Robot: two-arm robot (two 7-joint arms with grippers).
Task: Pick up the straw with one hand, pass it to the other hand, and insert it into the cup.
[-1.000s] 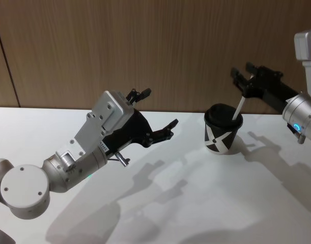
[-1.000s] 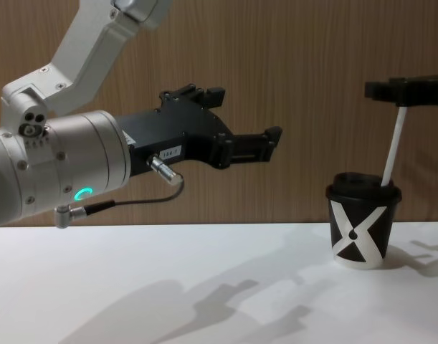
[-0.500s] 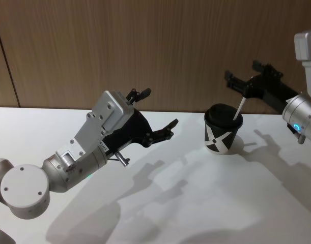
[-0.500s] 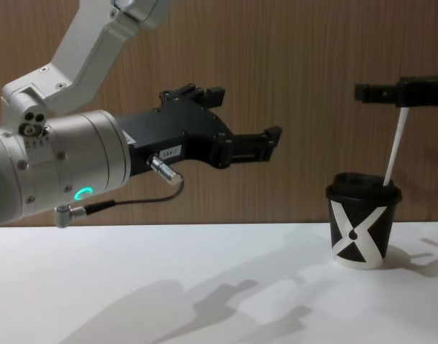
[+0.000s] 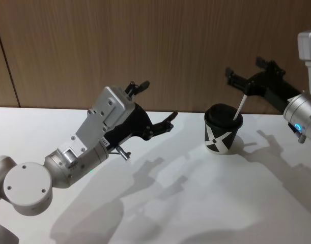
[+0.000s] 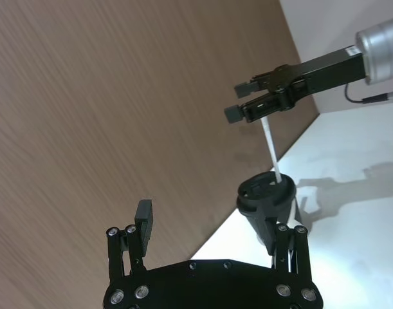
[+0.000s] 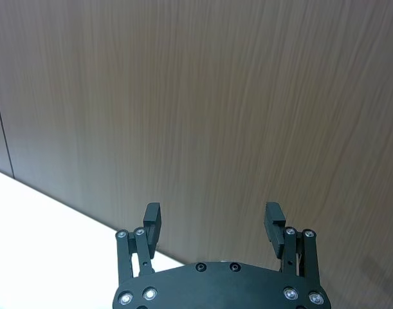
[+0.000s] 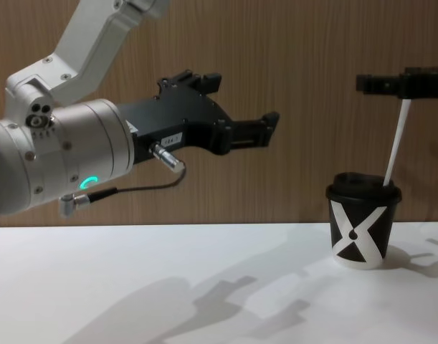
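— Item one, the straw?
— You have it standing in the cup, tilted, lower end through the black lid, upper end between the spread fingers of the right gripper, which you can see in the left wrist view is not pinching it.

— The cup's place?
— On the white table, far right side, upright.

— Item two, the left gripper?
— Yours hangs above the table, well left of the cup, fingers wide apart, holding nothing.
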